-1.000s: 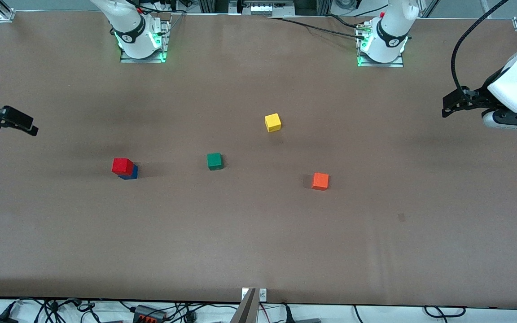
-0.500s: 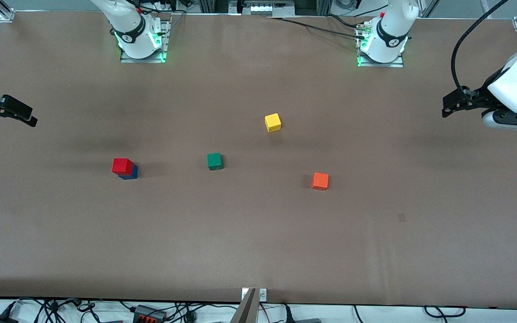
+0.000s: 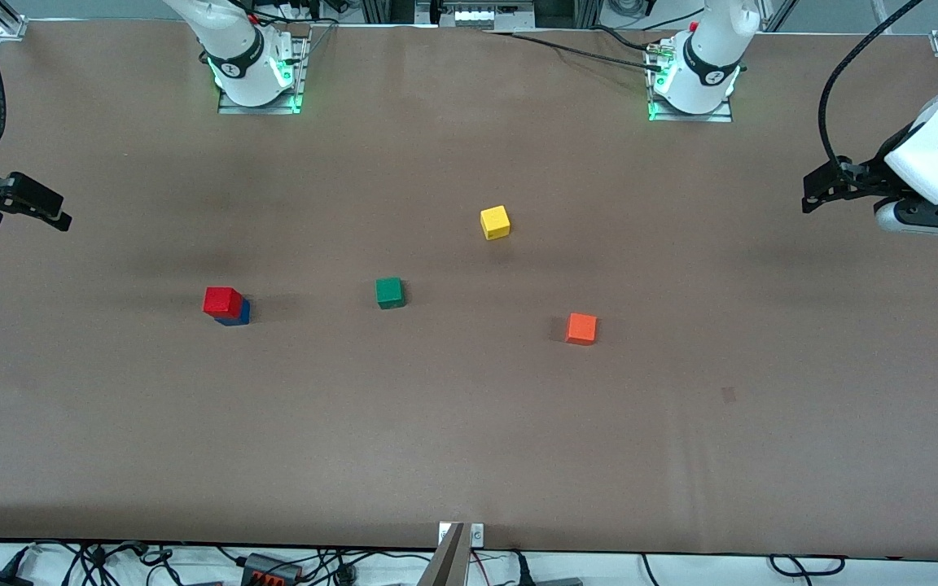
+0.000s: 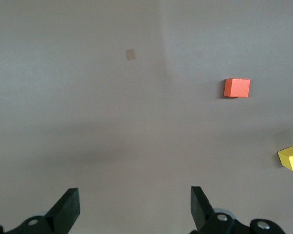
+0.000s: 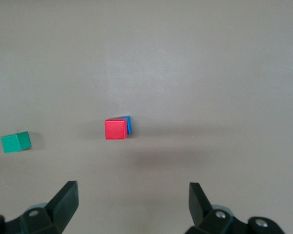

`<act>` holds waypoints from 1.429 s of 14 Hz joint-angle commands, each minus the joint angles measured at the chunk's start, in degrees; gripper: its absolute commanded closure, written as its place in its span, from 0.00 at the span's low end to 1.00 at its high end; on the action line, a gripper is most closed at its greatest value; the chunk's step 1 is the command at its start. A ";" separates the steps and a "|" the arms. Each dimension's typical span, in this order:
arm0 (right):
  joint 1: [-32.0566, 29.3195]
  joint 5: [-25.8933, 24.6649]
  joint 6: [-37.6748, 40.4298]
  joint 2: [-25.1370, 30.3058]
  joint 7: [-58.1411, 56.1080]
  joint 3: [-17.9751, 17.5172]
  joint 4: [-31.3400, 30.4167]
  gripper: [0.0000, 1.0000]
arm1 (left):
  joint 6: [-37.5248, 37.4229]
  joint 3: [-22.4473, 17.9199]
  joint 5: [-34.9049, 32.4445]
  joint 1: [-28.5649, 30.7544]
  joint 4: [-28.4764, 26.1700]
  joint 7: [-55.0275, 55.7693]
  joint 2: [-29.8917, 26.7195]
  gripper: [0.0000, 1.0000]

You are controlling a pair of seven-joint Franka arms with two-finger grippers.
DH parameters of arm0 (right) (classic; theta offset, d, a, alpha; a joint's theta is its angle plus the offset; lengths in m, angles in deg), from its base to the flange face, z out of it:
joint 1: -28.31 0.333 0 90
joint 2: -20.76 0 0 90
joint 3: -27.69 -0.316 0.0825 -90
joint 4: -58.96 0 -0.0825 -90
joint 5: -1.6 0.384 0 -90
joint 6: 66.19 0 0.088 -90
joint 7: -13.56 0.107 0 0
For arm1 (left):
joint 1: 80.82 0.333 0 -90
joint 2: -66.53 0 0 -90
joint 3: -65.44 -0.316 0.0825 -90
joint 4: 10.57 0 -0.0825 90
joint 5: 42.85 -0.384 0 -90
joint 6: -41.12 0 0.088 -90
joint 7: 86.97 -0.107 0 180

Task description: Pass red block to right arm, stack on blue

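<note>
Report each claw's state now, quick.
Left claw: open, holding nothing, over the table's left-arm end.
Right claw: open, holding nothing, over the right-arm end.

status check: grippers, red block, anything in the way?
Left gripper, right gripper: open, empty, at table ends. Red block on blue block. Nothing in the way.

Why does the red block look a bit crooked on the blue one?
The red block sits on the blue block but not squarely: a strip of blue peeks out along one side, so the stack is slightly off-centre. It stands upright. Both grippers are open and well away from it. Nothing else looks odd.
</note>
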 commanded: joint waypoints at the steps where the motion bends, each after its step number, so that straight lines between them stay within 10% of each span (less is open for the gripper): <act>1: 1.69 -0.59 0.14 0.63 -0.86 0.27 -0.23 0.00 | -1.08 0.05 -0.43 -0.07 0.58 -0.41 -0.64 0.00; 20: 3.38 -1.38 2.96 1.59 -2.36 2.56 -1.55 0.00 | -1.08 0.05 -0.43 -0.07 1.11 -0.41 -0.38 0.00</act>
